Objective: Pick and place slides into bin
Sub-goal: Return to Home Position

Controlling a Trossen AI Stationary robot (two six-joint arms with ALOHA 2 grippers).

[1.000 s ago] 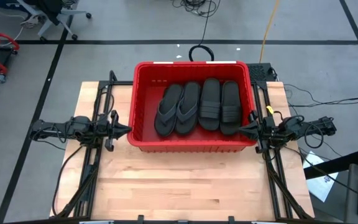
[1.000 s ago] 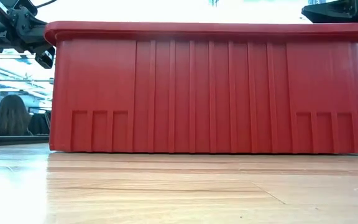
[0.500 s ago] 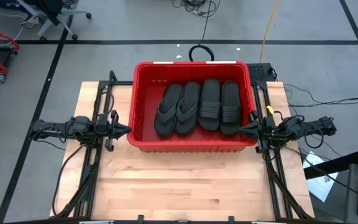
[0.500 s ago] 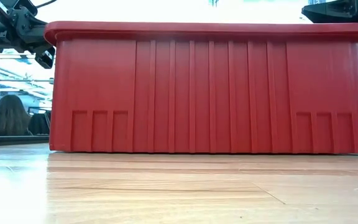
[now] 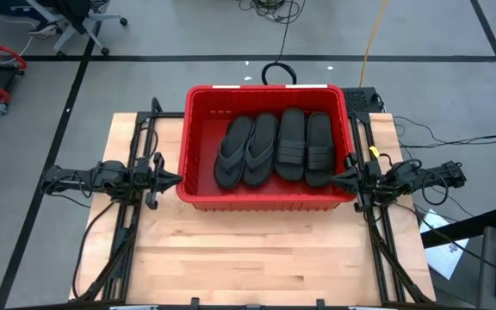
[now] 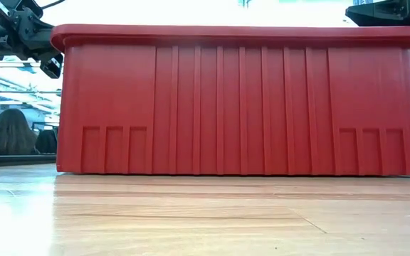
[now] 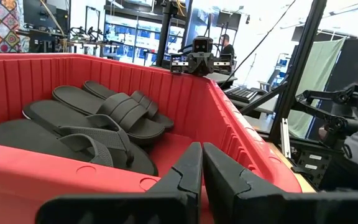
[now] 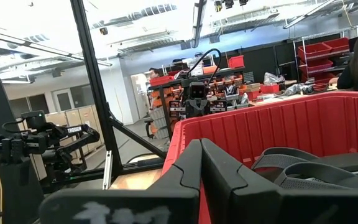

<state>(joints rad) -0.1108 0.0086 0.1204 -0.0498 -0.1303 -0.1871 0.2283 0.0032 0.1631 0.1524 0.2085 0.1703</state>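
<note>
The red bin (image 5: pixel 265 203) stands on the far half of the wooden table. Inside lie two thong slides (image 5: pixel 246 151) on the left and two band-strap slides (image 5: pixel 306 145) on the right, soles down on the bin's floor, side by side. My left gripper (image 5: pixel 177 179) hovers shut just outside the bin's left wall, pointing level at it; its wrist view looks over the rim at the slides (image 7: pixel 98 118). My right gripper (image 5: pixel 334 179) hovers shut over the right wall, tipped slightly up. Neither holds anything.
Bare wooden tabletop (image 5: pixel 265 258) lies between the bin and the near edge. Black arm frames (image 5: pixel 127 232) run along both sides of the table. In the low view the bin's near wall (image 6: pixel 240 99) fills the picture; a person (image 6: pixel 13 131) sits in the room beyond.
</note>
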